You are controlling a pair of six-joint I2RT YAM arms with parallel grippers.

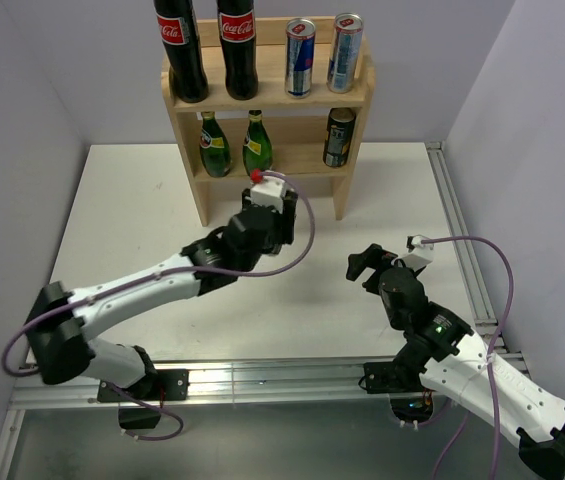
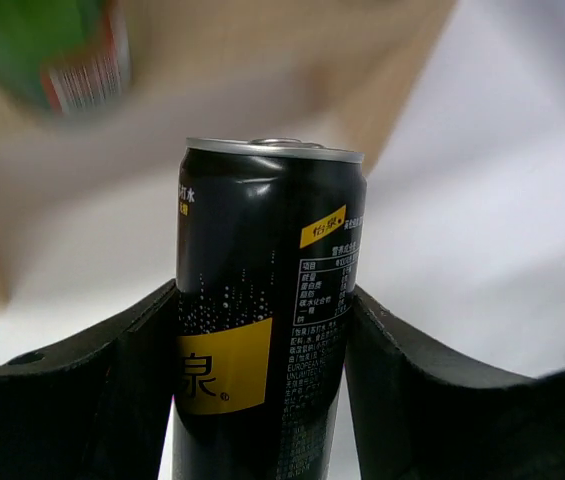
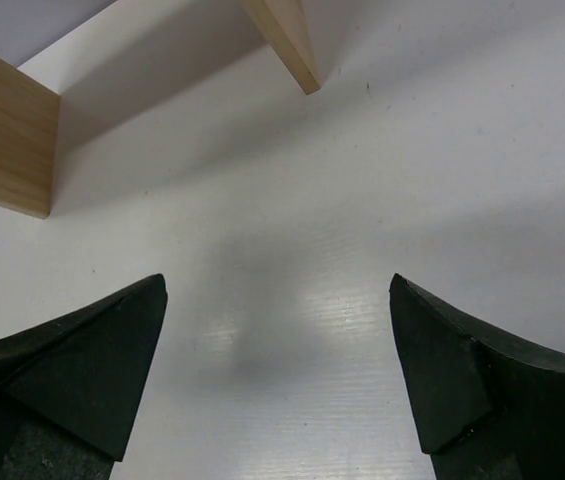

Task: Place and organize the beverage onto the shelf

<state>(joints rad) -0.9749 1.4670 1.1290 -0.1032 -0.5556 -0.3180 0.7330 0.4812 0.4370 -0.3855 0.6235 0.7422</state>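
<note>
The light wood two-tier shelf [image 1: 354,97] stands at the back of the table. Its top tier holds two cola bottles [image 1: 182,45] and two slim blue-silver cans [image 1: 300,57]. Its lower tier holds two green bottles [image 1: 214,145] and a black can [image 1: 339,137]. My left gripper [image 1: 267,205] is just in front of the lower tier. It is shut on an upright black can with a yellow label [image 2: 262,330]; this can is hidden under the wrist in the top view. My right gripper [image 1: 362,265] is open and empty [image 3: 277,370] over the table.
The shelf's side panels [image 3: 2,140] show ahead of the right gripper, with white table [image 3: 362,200] between. A blurred green bottle [image 2: 42,50] and shelf wood [image 2: 262,60] are close behind the held can. Metal rails run along the table's near edge [image 1: 262,375] and right edge [image 1: 459,240].
</note>
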